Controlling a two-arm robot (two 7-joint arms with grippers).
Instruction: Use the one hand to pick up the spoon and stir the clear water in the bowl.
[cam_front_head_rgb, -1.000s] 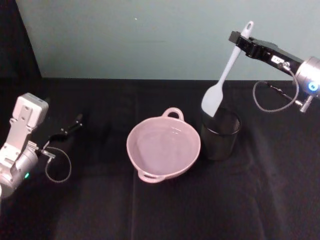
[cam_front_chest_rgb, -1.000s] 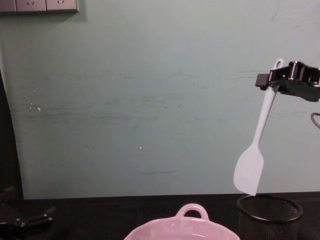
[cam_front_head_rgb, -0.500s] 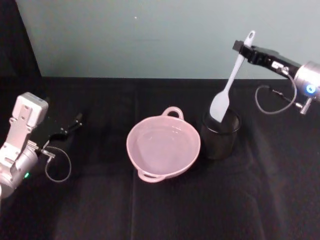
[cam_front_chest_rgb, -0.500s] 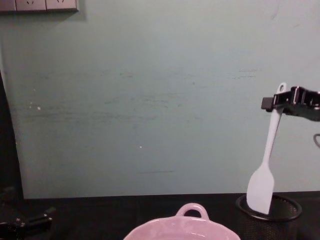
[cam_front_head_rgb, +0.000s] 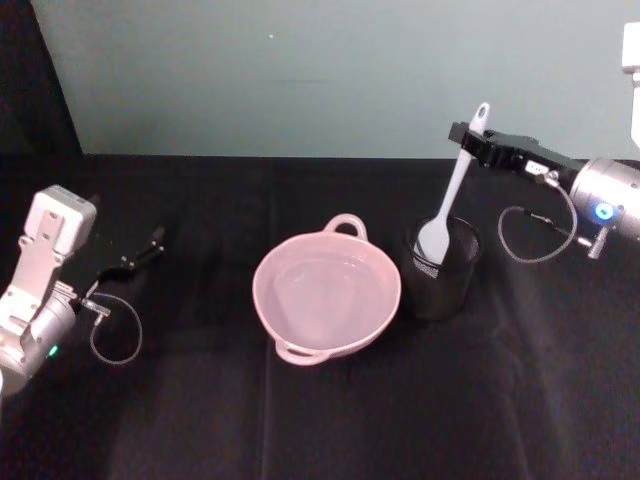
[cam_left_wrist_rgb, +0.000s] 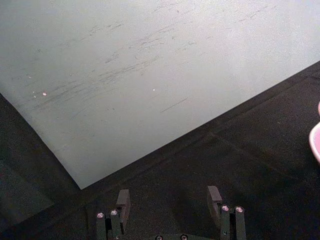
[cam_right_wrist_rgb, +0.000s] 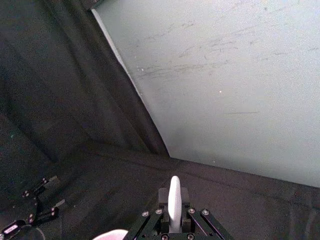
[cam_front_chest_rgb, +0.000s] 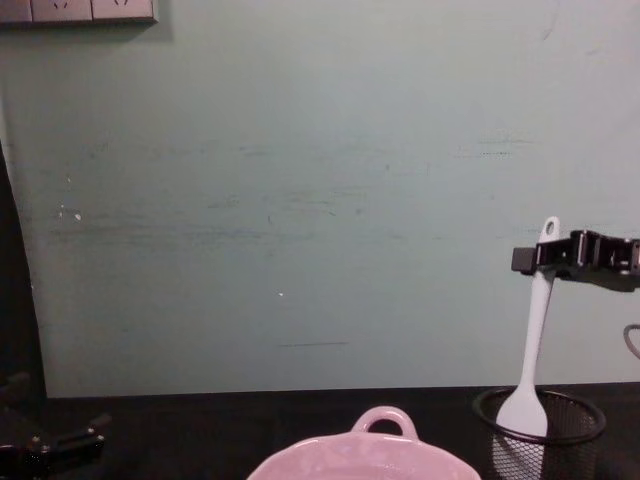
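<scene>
One spoon (cam_front_head_rgb: 452, 196), one pink bowl (cam_front_head_rgb: 327, 295) and one black mesh cup (cam_front_head_rgb: 441, 270). The right gripper (cam_front_head_rgb: 468, 135) pinches the spoon's handle near its holed end; the blade hangs below the gripper, inside the cup. The bowl sits lower, toward the robot's left of the gripper. The left gripper (cam_left_wrist_rgb: 169, 198), fingers spread, rests apart at far left.

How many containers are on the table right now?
2. The pink bowl sits at the middle of the black table. The black mesh cup stands just to its right, with the white spoon in it, held by the right end effector.
</scene>
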